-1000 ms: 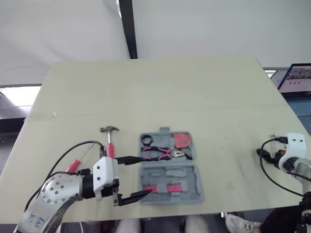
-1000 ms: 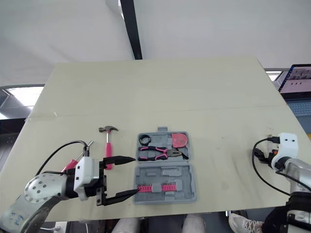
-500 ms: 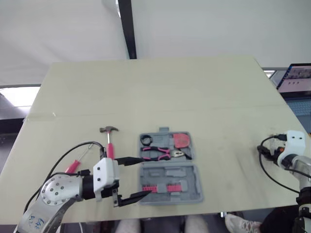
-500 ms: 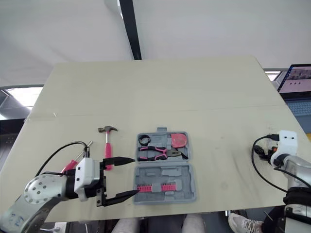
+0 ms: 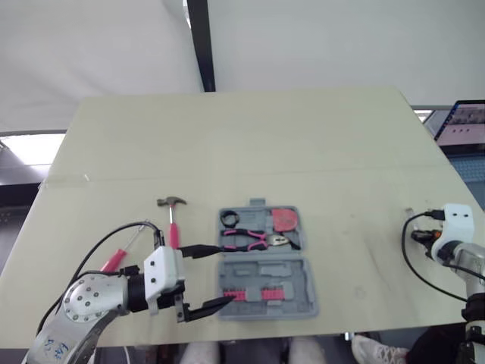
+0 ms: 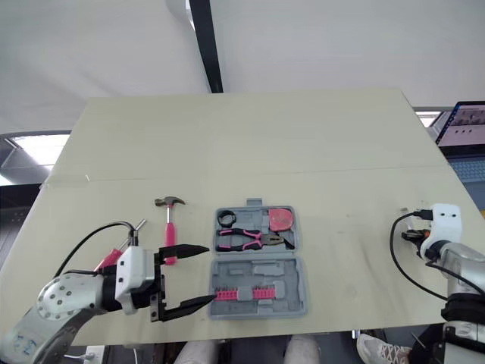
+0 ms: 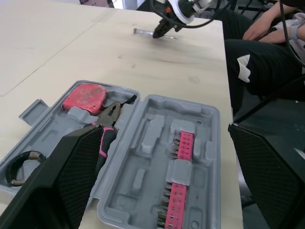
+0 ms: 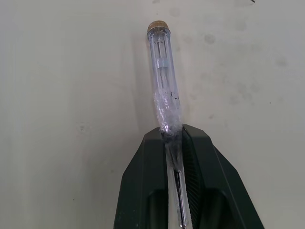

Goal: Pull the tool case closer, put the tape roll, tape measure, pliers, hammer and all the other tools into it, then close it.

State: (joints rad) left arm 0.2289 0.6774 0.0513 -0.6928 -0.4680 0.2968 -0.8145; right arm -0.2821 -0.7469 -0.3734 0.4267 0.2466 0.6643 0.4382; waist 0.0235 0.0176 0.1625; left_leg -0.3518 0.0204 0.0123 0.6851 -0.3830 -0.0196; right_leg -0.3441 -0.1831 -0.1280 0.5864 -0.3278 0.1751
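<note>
Right now I am clamping my right claw [image 8: 172,132] shut on the shaft of a clear-handled screwdriver [image 8: 163,71]. Its handle is sticking out past my fingertips, low over the table [image 5: 303,144], and I cannot tell whether it is lifting clear of the wood or resting on it.

The tool case [image 5: 311,299] is lying open well off to that claw's left. The tape roll [image 5: 229,218], pliers [image 5: 254,240] and tape measure [image 5: 285,219] are sitting in its far half, and a pink strip of bits [image 5: 250,294] in the near half.

My left claw [image 5: 222,274] is hanging spread wide and empty, with the case's left edge just beyond its fingertips. The hammer [image 5: 171,220] is lying near it on the side away from the case, and a pink-handled screwdriver [image 5: 115,259] is lying further out beside that arm.

So I am judging this as the packing step, with this screwdriver as the piece in hand (the hammer and the pink one are waiting their turn). Next I am expecting to raise it, carry it left across the table and turn it to line up with a long empty slot before letting go.
</note>
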